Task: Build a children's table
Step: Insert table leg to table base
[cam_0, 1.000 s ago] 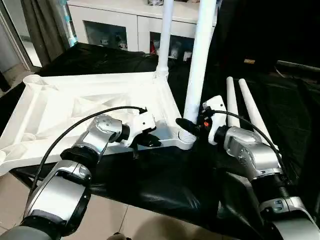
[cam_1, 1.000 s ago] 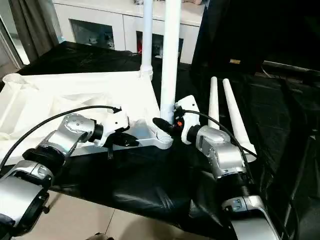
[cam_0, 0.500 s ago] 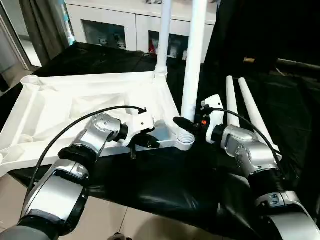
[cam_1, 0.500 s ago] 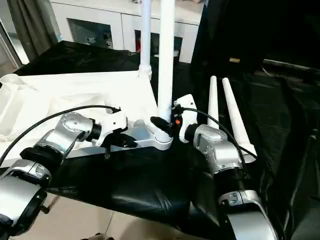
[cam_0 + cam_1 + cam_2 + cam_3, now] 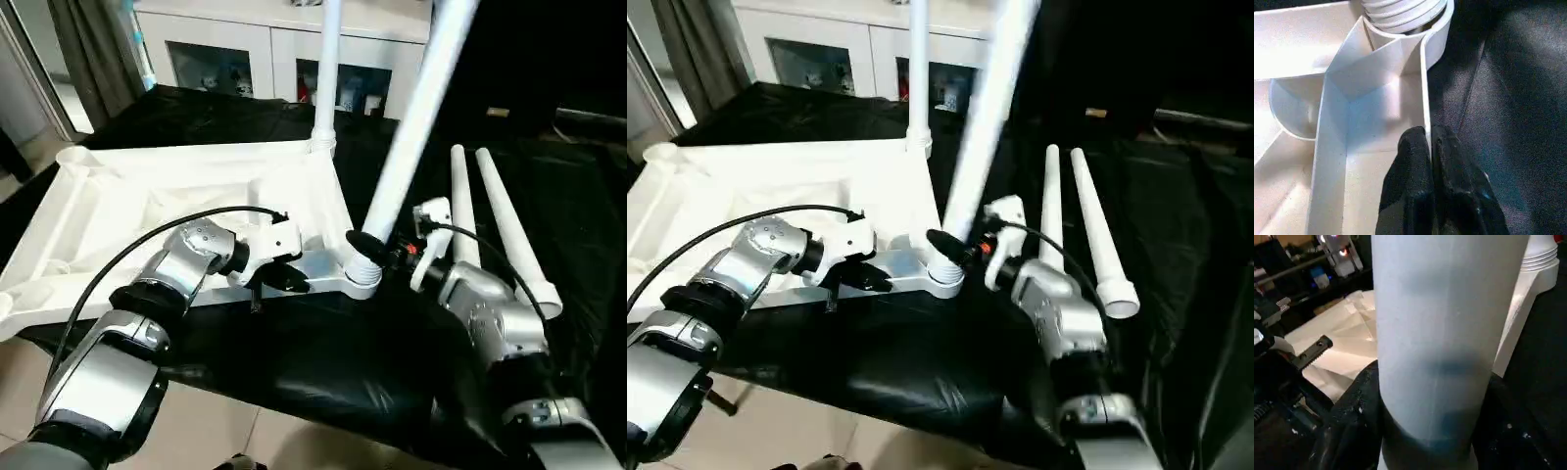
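Observation:
The white tabletop (image 5: 147, 201) lies underside up on the black-covered table. One white leg (image 5: 326, 78) stands upright in its far right corner socket. A second leg (image 5: 416, 108) sits in the near right socket (image 5: 361, 277) and leans to the right. My right gripper (image 5: 377, 250) is shut on that leg just above the socket; in the right wrist view the leg (image 5: 1449, 333) sits between the black fingers (image 5: 1352, 416). My left gripper (image 5: 284, 277) is shut on the tabletop's near rim (image 5: 1425, 98), with its fingertips (image 5: 1415, 147) pinching the thin wall.
Two loose white legs (image 5: 456, 206) (image 5: 505, 230) lie side by side on the black cloth to the right. A white cabinet (image 5: 245, 59) with glass doors stands behind the table. The table's near edge drops to tiled floor (image 5: 274, 436).
The leg in my right gripper has tipped from nearly upright to leaning right, and the right wrist has turned with it. The left gripper keeps its hold on the rim.

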### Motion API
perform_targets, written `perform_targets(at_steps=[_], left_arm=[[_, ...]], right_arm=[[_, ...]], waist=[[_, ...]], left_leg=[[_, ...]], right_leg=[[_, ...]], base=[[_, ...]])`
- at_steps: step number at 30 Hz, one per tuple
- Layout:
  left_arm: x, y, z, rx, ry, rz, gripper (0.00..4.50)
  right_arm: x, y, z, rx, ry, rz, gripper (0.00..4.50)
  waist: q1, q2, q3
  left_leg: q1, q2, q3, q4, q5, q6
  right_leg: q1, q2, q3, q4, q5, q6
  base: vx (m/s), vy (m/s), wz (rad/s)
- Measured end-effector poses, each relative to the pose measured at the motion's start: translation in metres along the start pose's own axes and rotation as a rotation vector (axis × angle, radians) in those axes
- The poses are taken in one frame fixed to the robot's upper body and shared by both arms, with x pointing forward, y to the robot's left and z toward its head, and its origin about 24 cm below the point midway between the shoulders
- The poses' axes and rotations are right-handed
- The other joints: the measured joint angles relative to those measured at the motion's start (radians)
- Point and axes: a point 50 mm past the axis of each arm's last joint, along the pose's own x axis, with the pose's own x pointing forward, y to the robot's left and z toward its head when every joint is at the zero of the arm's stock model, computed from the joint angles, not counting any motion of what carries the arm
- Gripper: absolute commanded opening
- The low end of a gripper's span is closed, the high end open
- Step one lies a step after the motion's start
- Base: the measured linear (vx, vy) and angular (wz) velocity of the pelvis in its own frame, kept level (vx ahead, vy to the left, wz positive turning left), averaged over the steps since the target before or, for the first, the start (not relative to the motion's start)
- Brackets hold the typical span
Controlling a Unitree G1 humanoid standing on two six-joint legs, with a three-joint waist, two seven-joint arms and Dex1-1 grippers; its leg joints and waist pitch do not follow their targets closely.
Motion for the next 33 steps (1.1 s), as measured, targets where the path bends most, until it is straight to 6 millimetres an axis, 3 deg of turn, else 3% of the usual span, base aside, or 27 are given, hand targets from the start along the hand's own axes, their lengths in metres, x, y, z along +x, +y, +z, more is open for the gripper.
perform_targets(at_steps=[7, 15, 23, 29, 33], left_arm=[[0.001, 0.000, 0.000, 0.000, -0.001, 0.006, 0.00], [0.002, 0.000, 0.000, 0.003, 0.003, 0.020, 0.00], [0.001, 0.000, -0.001, 0.003, 0.006, 0.015, 0.00], [-0.001, 0.001, -0.002, 0.005, 0.020, 0.020, 0.00], [-0.002, 0.001, -0.003, 0.008, 0.030, 0.018, 0.00]], right_arm=[[-0.008, 0.001, -0.009, -0.023, -0.068, -0.009, 1.91], [-0.017, 0.004, -0.019, -0.074, -0.108, -0.026, 1.91], [-0.015, 0.009, -0.014, -0.218, -0.027, 0.027, 1.91], [-0.003, 0.010, -0.001, -0.345, 0.078, 0.103, 1.91], [0.000, 0.009, 0.001, -0.376, 0.124, 0.138, 1.91]], waist=[[0.001, 0.008, 0.000], [0.000, 0.009, 0.000], [-0.002, 0.008, 0.000], [-0.006, 0.000, -0.001], [-0.008, -0.011, -0.004]], left_leg=[[0.000, 0.000, 0.000, 0.000, 0.000, 0.000], [0.000, 0.000, 0.000, 0.000, 0.000, 0.000], [0.001, 0.000, 0.000, -0.002, 0.000, 0.000], [0.002, 0.000, 0.000, -0.002, 0.000, 0.000], [0.003, 0.000, 0.000, -0.002, 0.000, 0.000]], right_leg=[[0.001, 0.000, 0.000, -0.001, 0.000, 0.000], [0.002, 0.000, 0.000, -0.001, -0.001, 0.001], [0.002, 0.000, 0.000, -0.002, -0.002, 0.002], [0.002, 0.000, 0.000, -0.002, -0.004, 0.006], [0.002, 0.000, 0.000, -0.002, -0.004, 0.006]], base=[[0.000, 0.000, 0.00], [0.000, 0.000, 0.00], [0.000, 0.000, 0.00], [0.000, 0.000, 0.00], [0.000, 0.000, 0.00]])
